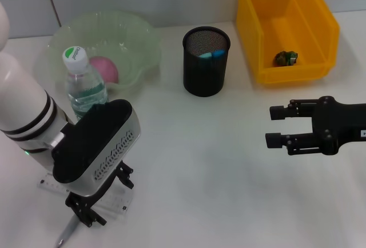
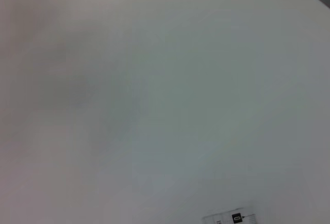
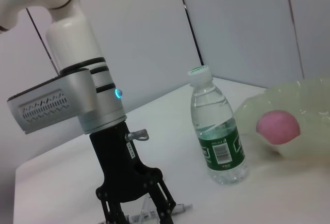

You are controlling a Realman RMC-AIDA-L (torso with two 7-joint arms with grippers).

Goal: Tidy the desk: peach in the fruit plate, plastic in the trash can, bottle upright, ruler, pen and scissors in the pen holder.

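My left gripper [image 1: 106, 196] points down at the near left of the table, open, its fingers on either side of a clear ruler [image 1: 47, 184] lying flat. The right wrist view shows this gripper [image 3: 138, 211] down at the ruler [image 3: 147, 214]. A grey pen [image 1: 64, 234] lies just in front of the ruler. A clear bottle [image 1: 86, 87] with a green label stands upright behind the left arm. A pink peach [image 1: 104, 68] sits in the green plate [image 1: 140, 36]. My right gripper [image 1: 275, 127] is open and empty at the right. Crumpled green plastic [image 1: 286, 58] lies in the yellow bin [image 1: 320, 28].
A black mesh pen holder [image 1: 206, 79] stands at the back centre with blue-tipped items [image 1: 211, 54] inside. The left wrist view shows only white table and the ruler's end [image 2: 230, 218]. The table's near edge is close to the pen.
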